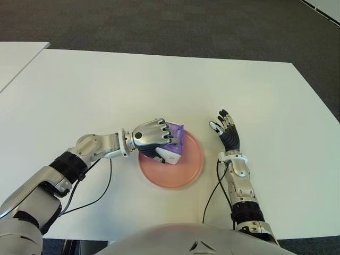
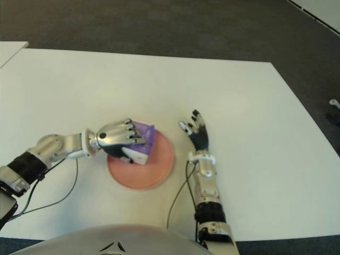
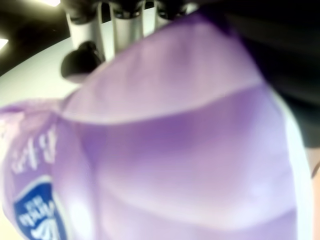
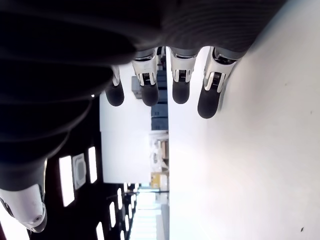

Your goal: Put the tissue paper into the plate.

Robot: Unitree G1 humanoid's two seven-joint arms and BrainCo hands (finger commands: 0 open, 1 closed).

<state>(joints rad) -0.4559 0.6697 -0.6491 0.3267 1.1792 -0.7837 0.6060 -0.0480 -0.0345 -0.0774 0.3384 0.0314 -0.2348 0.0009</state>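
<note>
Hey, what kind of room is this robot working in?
Probably an office or lab. A plain white table stands on dark grey carpet, with another white table beside it. The left robot hand holds a purple tissue pack over a pink plate.

The left hand [image 1: 154, 139] reaches rightward from a bent arm, fingers curled in a grasp. The right hand [image 1: 227, 132] points away, fingers straight and spread.

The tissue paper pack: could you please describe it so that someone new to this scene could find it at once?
On the white table lies a round pink plate. Over its far half the left hand grips the tissue paper pack, a soft packet in purple wrapping with a white end, the only purple thing there.
</note>
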